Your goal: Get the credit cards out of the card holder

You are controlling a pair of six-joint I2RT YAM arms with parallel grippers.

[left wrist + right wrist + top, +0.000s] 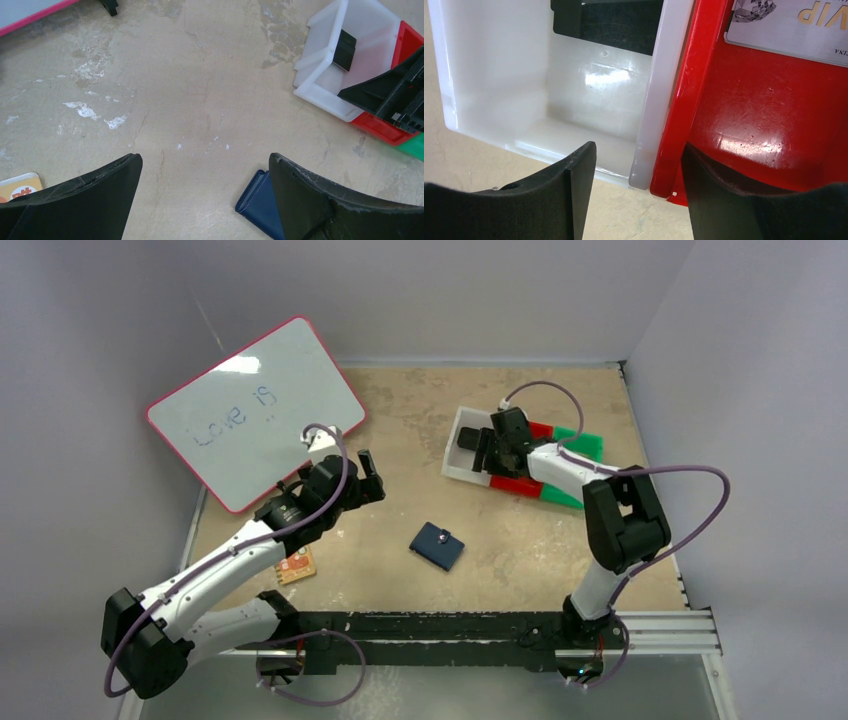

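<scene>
Card holder (437, 546) lies mid-surface (520, 570), toward the front edge, betw. the two arms. Whiteboard (255, 410) sits at far L, spilling past the surface's L edge. Pad (297, 567) is at near L, in front of the whiteboard, L of the card holder, partly under the L arm. Three bins stand side by side at far R, touching: L bin (320, 95), mid bin (749, 125), R bin (585, 445). One card (345, 49) is in the L bin, tilted vs. its wall. Another card (789, 25) lies flat on the mid bin's floor. R jaws hang over the walls where the L & mid bins meet. L jaws sit above bare surface, behind & L of the card holder, apart from the bins.
</scene>
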